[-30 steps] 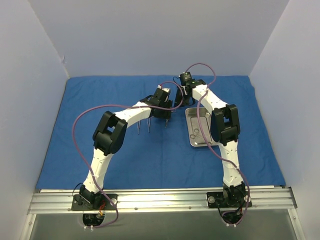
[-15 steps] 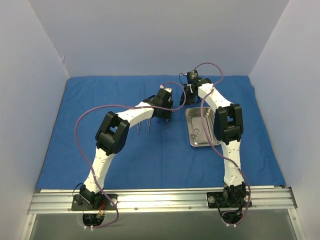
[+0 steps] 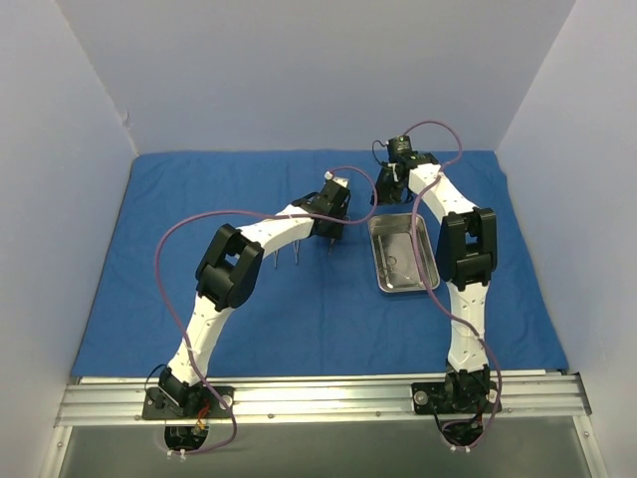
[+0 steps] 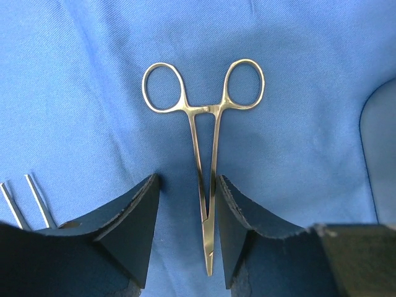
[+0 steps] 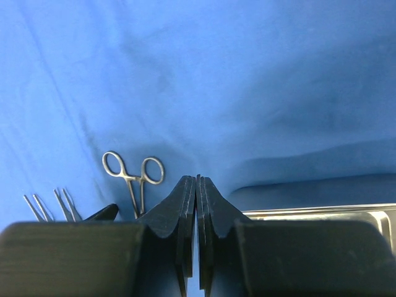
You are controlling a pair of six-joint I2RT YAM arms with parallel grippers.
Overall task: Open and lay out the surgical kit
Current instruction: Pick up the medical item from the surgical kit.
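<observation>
The deep-blue drape (image 3: 199, 199) lies spread flat over the table. The steel tray (image 3: 422, 261) sits on it right of centre, with a faint thin instrument shape (image 3: 392, 264) inside. One ring-handled instrument, tip toward me, and two tweezer-like ones, prongs pointing away, lie left of the tray. My left gripper (image 3: 333, 221) is open and low over the drape. In the left wrist view its fingers (image 4: 139, 213) straddle the tip end of one instrument (image 4: 204, 148) without touching it. My right gripper (image 3: 391, 186) is shut and empty beyond the tray's far edge, its closed fingertips (image 5: 189, 185) above the drape.
The tray's rim (image 5: 322, 213) shows just right of the right fingers. Tips of two other instruments (image 4: 25, 201) lie left of the left gripper. Grey walls enclose the drape on three sides. A metal rail (image 3: 318, 393) runs along the near edge.
My right arm has swung back and to the right, uncovering the tray. My left gripper has edged slightly right and farther away over the rightmost instrument.
</observation>
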